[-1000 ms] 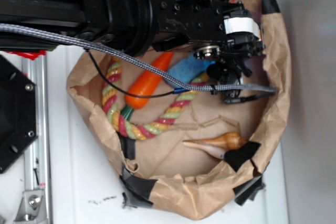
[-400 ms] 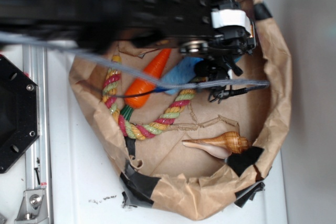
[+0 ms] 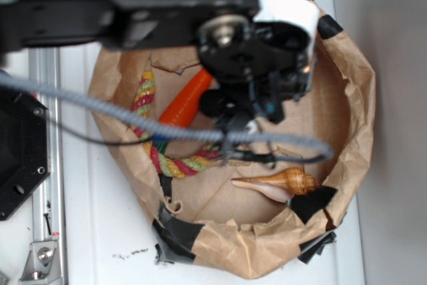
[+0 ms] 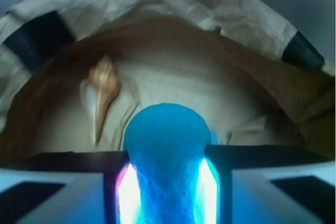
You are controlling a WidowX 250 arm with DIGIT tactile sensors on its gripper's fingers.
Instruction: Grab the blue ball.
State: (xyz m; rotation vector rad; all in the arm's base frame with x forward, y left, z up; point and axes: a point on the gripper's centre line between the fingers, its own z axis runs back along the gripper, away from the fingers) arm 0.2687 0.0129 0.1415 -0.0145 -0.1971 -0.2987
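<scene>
Wrist view shows the claw (image 4: 167, 182) clamped on the blue ball (image 4: 167, 145), squeezed between both pads so it cannot slip, above the paper basket (image 4: 210, 14) holding a seashell (image 4: 102, 90).

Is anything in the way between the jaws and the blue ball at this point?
No. In the wrist view the blue ball already sits pinched between the jaws, with nothing in between. The shell lies apart on the paper behind it. The exterior view hides the ball behind the gripper.
</scene>
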